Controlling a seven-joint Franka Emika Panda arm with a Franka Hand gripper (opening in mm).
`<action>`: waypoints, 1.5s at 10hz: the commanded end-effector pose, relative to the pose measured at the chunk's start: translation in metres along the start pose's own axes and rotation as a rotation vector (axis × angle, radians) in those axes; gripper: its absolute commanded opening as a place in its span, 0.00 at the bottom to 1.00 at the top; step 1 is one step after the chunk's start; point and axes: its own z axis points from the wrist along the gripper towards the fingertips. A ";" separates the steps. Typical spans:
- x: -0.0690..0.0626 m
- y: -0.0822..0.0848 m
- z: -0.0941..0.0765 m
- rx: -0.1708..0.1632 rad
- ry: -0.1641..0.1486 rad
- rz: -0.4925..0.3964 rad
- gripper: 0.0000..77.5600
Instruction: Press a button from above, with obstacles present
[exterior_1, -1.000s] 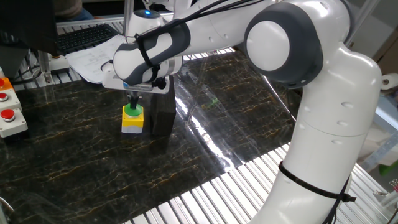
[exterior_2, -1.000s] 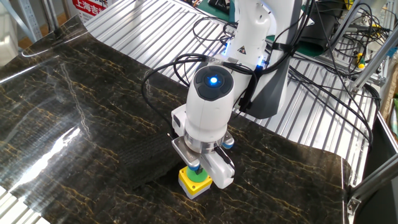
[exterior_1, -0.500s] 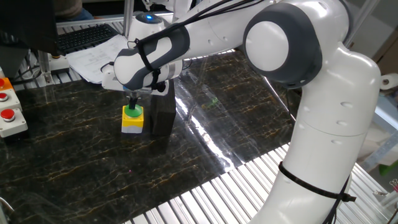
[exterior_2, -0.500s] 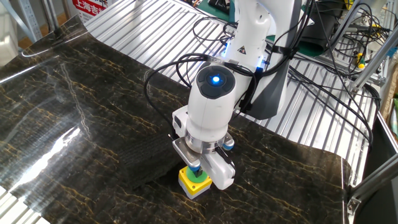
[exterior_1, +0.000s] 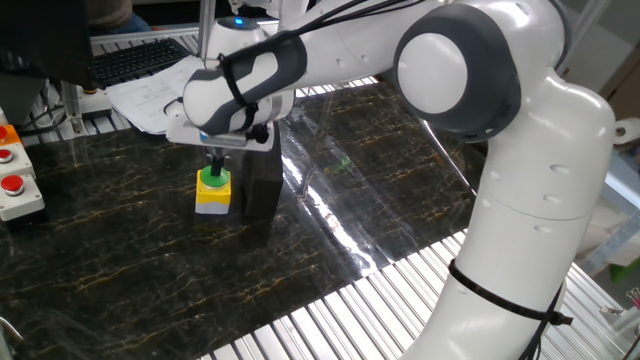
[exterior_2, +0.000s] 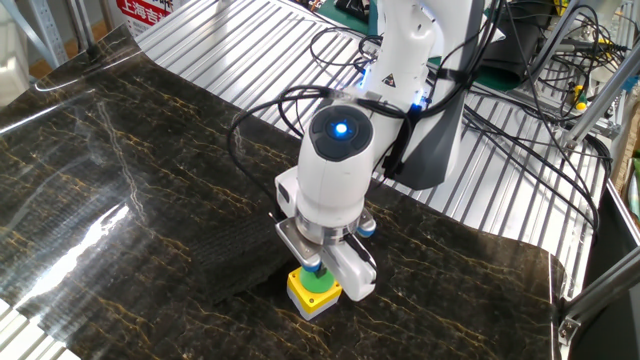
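The button (exterior_1: 212, 192) is a small yellow box with a green dome cap (exterior_1: 212, 178) on the dark marble table. It also shows in the other fixed view (exterior_2: 313, 292). My gripper (exterior_1: 215, 165) hangs straight down over the cap, its fingers together as one narrow dark stem with the tips at the cap's top. In the other fixed view the gripper (exterior_2: 315, 270) covers the far part of the cap. The black slab obstacle (exterior_1: 263, 182) stands upright just right of the button, close to my hand. It shows just left of the button in the other fixed view.
A white housing with red round buttons (exterior_1: 12, 184) sits at the table's left edge. Papers and a keyboard (exterior_1: 140, 60) lie behind the table. Ribbed metal (exterior_1: 330, 320) borders the marble top. Cables (exterior_2: 500, 150) trail by the robot base.
My hand has barely moved, still on top of the green cap. The button and slab have not moved.
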 end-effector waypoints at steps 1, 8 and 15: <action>-0.007 0.001 -0.024 0.012 0.018 0.003 0.00; -0.012 -0.017 -0.050 0.025 0.055 -0.099 0.00; -0.016 -0.017 -0.052 0.034 0.063 -0.115 0.00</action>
